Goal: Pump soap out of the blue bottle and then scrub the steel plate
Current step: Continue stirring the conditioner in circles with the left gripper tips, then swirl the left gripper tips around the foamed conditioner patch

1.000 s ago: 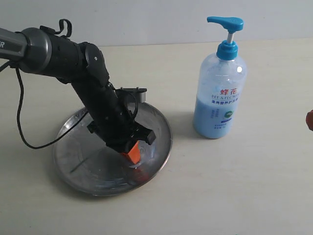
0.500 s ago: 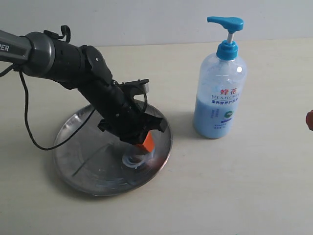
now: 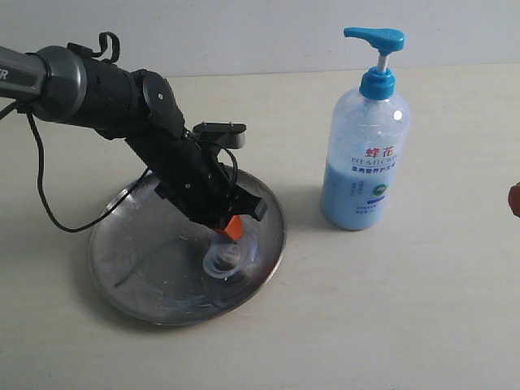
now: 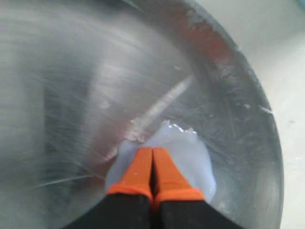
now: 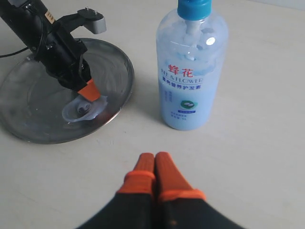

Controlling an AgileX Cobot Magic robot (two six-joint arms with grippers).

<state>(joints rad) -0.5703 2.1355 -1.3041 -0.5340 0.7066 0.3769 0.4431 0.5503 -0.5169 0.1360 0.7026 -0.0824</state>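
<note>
The steel plate (image 3: 138, 260) lies on the left of the table. My left gripper (image 3: 231, 229) is shut, its orange fingertips pressed down into a pale blue blob of soap (image 3: 223, 260) on the plate's right half. The left wrist view shows the gripper (image 4: 152, 152) with the soap (image 4: 190, 148) spread around its tips on the scratched plate (image 4: 95, 86). The blue bottle (image 3: 364, 154) stands upright to the right of the plate. My right gripper (image 5: 155, 160) is shut and empty above bare table, near the bottle (image 5: 190, 71).
A black cable (image 3: 49, 211) hangs in a loop from the left arm to its gripper. The right gripper's red tip (image 3: 514, 199) shows at the exterior view's right edge. The plate's rim (image 5: 125, 90) is a short way from the bottle.
My left gripper has slid across the plate from its front part toward the back right, then a little left, uncovering the soap blob. The bottle and the right gripper have not moved.
</note>
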